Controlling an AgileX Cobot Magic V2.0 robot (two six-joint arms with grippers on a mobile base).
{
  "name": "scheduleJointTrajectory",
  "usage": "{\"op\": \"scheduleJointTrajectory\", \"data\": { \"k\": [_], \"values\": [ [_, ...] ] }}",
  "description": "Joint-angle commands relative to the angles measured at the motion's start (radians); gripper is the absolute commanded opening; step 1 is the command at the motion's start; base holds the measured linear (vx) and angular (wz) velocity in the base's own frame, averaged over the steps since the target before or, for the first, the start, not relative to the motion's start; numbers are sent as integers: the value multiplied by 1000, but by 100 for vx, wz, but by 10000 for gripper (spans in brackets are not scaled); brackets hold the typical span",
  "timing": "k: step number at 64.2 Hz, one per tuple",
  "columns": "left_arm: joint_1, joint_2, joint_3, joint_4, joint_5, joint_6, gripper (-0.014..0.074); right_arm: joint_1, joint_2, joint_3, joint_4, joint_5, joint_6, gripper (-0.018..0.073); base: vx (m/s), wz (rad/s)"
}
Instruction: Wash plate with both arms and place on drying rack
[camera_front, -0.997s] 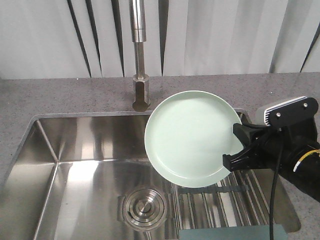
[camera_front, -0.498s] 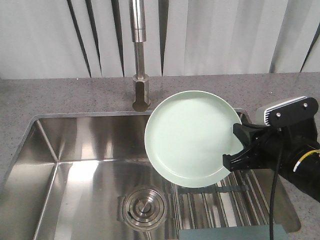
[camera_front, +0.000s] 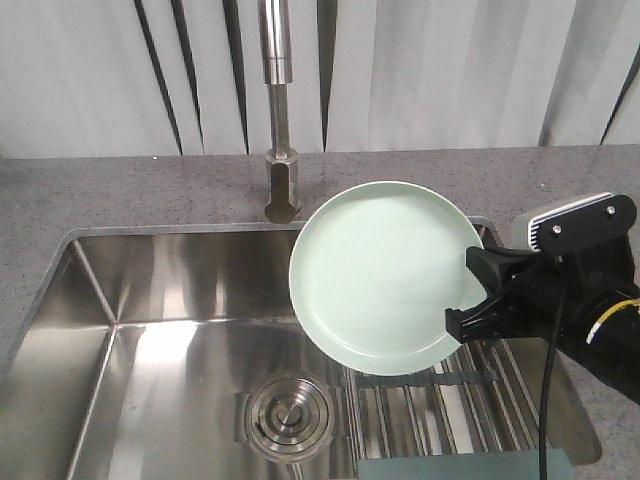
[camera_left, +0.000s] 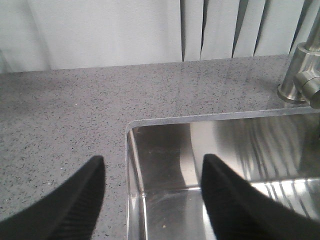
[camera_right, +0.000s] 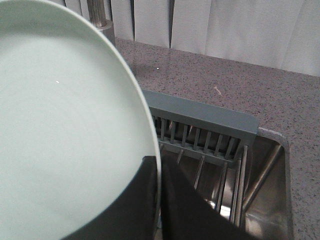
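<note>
**Plate up over sink, right arm only**

Right gripper (camera_front: 466, 296) is clamped on the right rim of the mint-green plate (camera_front: 385, 275). The plate hangs tilted over the steel sink (camera_front: 150, 300), right of the faucet (camera_front: 280, 150), above the far left of the drying rack (camera_front: 440, 410). No water visible. Left gripper (camera_left: 152, 172) has its jaws apart and empty, near the sink's far-left corner. My read: wash step. Next, bring the left arm to the plate, then lower it flat onto the rods.
</note>
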Motion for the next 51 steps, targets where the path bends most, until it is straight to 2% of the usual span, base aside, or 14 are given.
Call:
{"op": "scheduleJointTrajectory", "data": {
  "k": [1,9,17,23,29,32,36,37,41,51],
  "values": [
    [0,-2,-35,-6,-77,-4,580,-3,-23,-28,-8,-82,-2,-5,0,0],
    [0,-5,-35,-16,-74,-13,610,-3,-23,-28,-8,-82,-2,-5,0,0],
    [0,13,-39,-66,-19,-86,597,-3,-23,-28,-8,-82,-2,-5,0,0],
    [0,75,-85,-103,102,-125,578,-3,-23,-28,-8,-82,-2,-5,0,0],
    [0,166,-153,-174,234,-104,563,-3,-23,-28,-8,-82,-2,-5,0,0],
    [0,219,-196,-211,308,-34,558,-3,-23,-28,-8,-82,-2,-5,0,0],
    [0,285,-262,-300,414,96,552,-3,-23,-28,-8,-82,-2,-5,0,0],
    [0,324,-310,-374,462,204,552,-3,-23,-28,-8,-82,-2,-5,0,0],
    [0,368,-359,-496,515,317,552,-3,-23,-28,-8,-82,-2,-5,0,0],
    [0,465,-468,-872,636,696,552,-3,-23,-28,-8,-82,-2,-5,0,0]
  ]
}}
